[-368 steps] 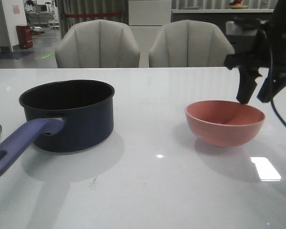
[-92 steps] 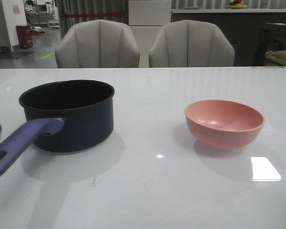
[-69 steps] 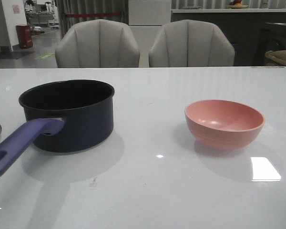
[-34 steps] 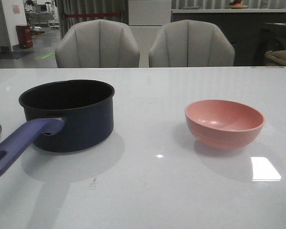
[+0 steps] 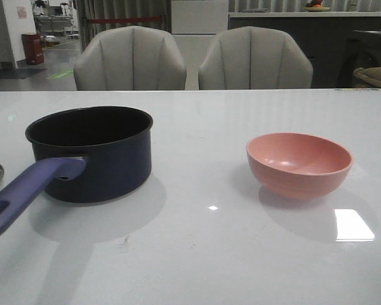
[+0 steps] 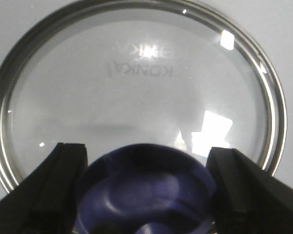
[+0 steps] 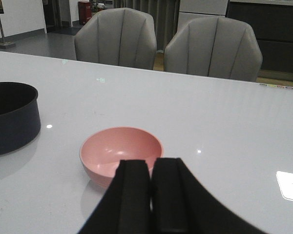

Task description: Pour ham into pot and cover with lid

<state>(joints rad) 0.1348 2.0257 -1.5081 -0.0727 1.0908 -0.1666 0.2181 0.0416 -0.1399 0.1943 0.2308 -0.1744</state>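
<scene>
Withdrawn from above the bowl point(image 5: 299, 164), the right gripper point(image 7: 151, 195) is seen pressed together. No ham is visible in it. At left, the pot point(image 5: 92, 152) is uncovered. The lid point(image 6: 136, 87) lies flat, its knob point(image 6: 145, 192) straddled by the left gripper point(image 6: 146, 187), parted.

Looking straight down on the lid point(image 6: 136, 92), glass with a shiny metal rim, lying flat on the pale bench point(image 6: 288, 29). The left claw point(image 6: 145, 190) has its two black fingers point(image 6: 49, 190) spread wide either side of the purple-blue knob point(image 6: 144, 187), not clearly touching it. There's mirrored lettering on the glass.
</scene>
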